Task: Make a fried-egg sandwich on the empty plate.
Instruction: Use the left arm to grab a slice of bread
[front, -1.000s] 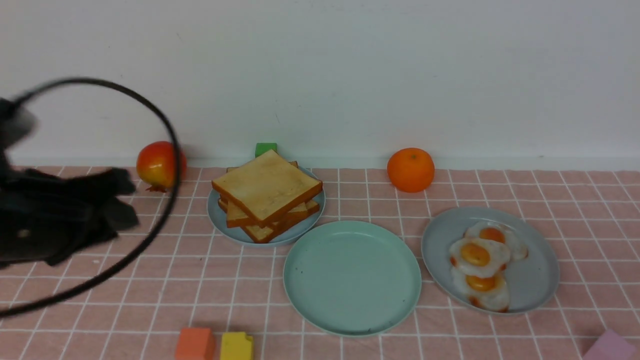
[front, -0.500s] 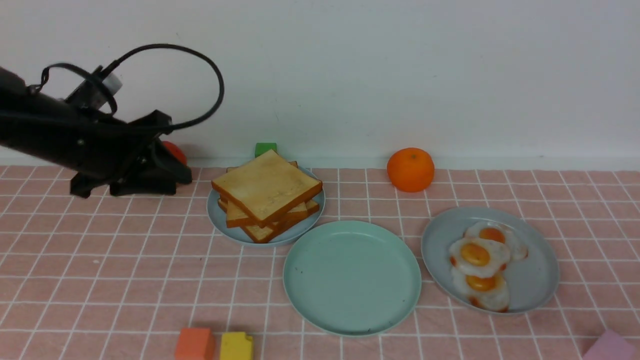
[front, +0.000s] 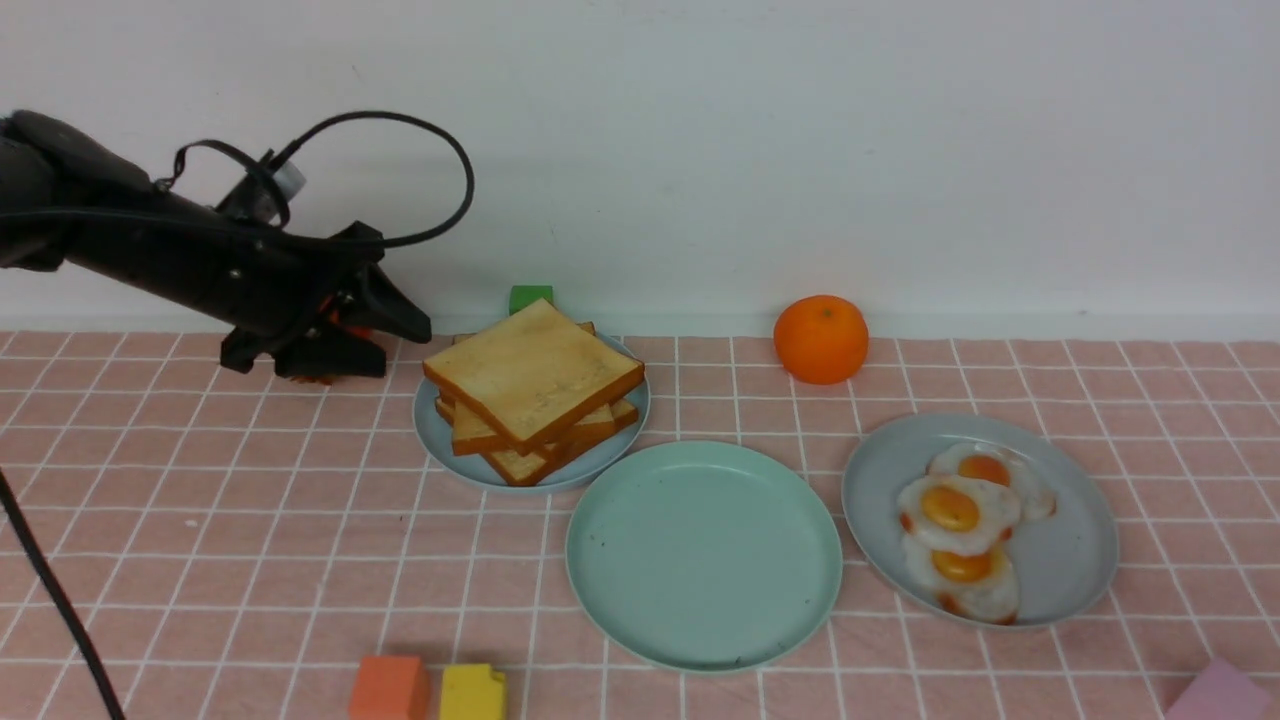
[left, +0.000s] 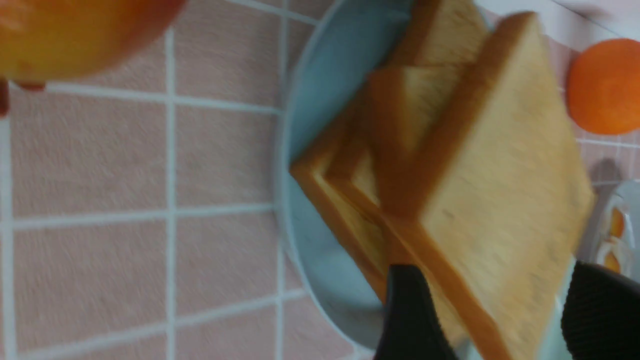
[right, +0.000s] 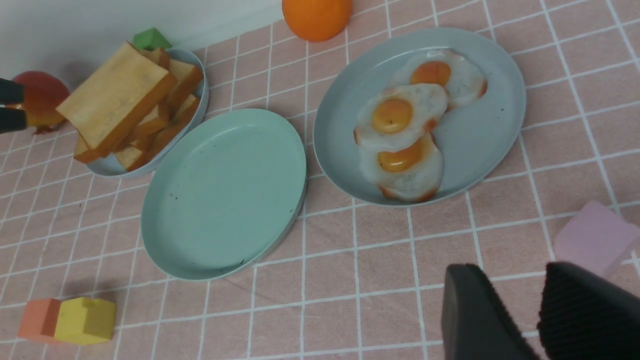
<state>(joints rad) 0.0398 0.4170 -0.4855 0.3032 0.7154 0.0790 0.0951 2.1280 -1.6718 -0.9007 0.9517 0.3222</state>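
Note:
The empty plate (front: 700, 555), mint-green with a few dark specks, lies front and centre with nothing on it; it also shows in the right wrist view (right: 225, 190). No fried-egg sandwich is in view. A stack of toast slices (front: 535, 385) rests on a pale blue-grey plate (front: 440, 440) behind it to the left. Three fried eggs (front: 950, 510) lie on another blue-grey plate (front: 1075, 560) at the right. My left gripper (front: 405, 348) hovers open just left of the stack, apart from it; from the wrist its fingers (left: 410, 310) frame the top slice (left: 500, 200). My right gripper (right: 520, 280) is open over bare cloth.
A red-yellow fruit (left: 75, 35) sits mostly hidden behind my left gripper. By the back wall are an orange (front: 821, 338) and a green block (front: 531, 298). Orange (front: 390, 688) and yellow (front: 472, 692) blocks lie at the front edge, a pink block (front: 1220, 695) front right.
My left arm has swung in from the left edge, come down and moved right to just beside the toast stack, and its jaws have spread wider. Plates and food have not moved.

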